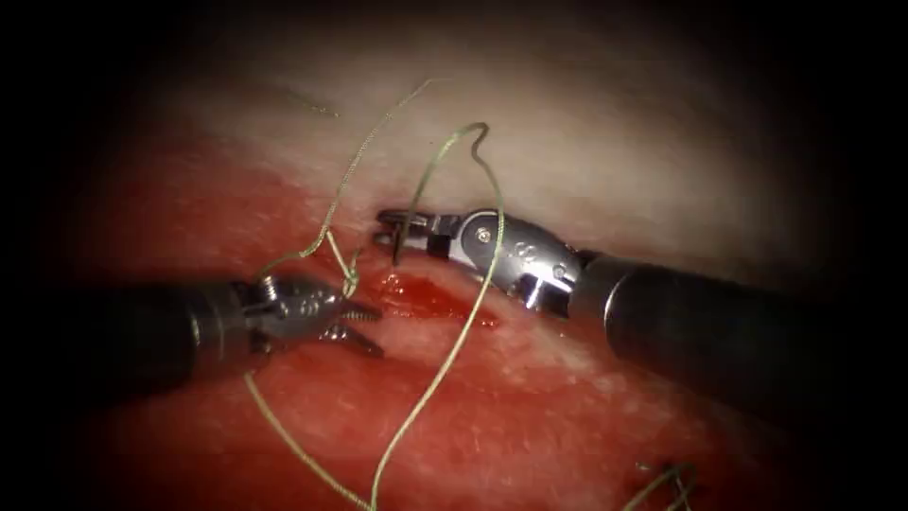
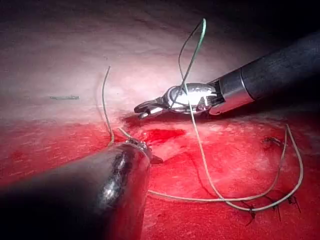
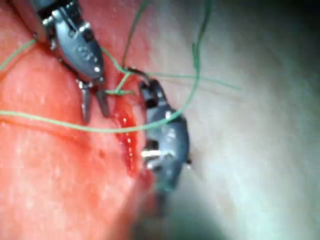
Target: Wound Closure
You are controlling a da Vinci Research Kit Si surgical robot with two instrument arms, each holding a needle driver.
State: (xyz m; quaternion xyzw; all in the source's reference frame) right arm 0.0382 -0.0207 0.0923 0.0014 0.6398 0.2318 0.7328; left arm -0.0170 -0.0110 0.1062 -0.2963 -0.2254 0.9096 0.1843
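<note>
Nearest, the thread (image 1: 430,388) loops slack across the red tissue (image 1: 530,426), and the left end effector (image 1: 364,326) sits left of the cut (image 1: 426,298), jaws spread and empty beside a small knot (image 1: 349,280). Beyond, the right end effector (image 1: 402,227) is clamped on the needle (image 1: 399,248), which points down at the cut's far end. The slack draped over that tool could snag.

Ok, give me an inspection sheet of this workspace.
Surface: tissue; cut holds red fluid.
Job's things: needle upright at cut's top end, entry unclear; thread draped over right end effector, knotted left of cut.
Clutter: thread ends.
Grippers: left end effector open, holds nothing; right end effector shut on needle near its upper end.
Cables: nothing seen.
Surroundings: nothing seen.
</note>
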